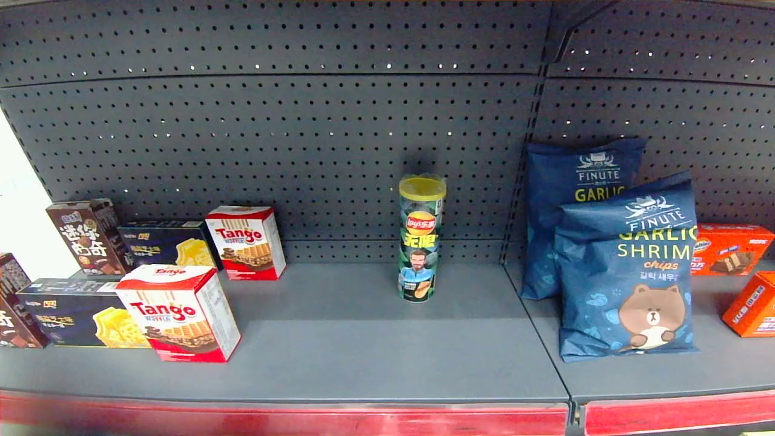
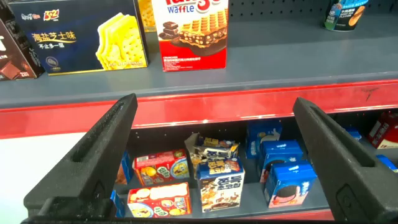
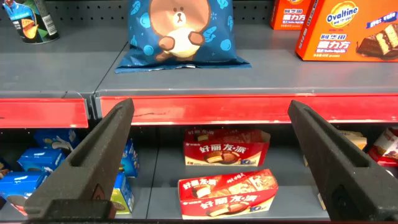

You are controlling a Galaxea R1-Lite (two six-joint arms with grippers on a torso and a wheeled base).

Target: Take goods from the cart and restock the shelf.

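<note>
Cylindrical chip can (image 1: pixel 421 238) upright on flat grey shelf (image 1: pixel 339 339); left claw (image 2: pixel 214 104), right claw (image 3: pixel 209 107) agape, empty.

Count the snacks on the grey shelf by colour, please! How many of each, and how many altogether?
Red-and-white waffle boxes: 2
Dark blue boxes: 2
Brown boxes: 2 (one cut off at the picture's edge)
Orange boxes: 2
Blue bags: 2
Yellow-lidded can: 1
Total: 11

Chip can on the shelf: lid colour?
Yellow lid on the can; the head view shows it best.
</note>
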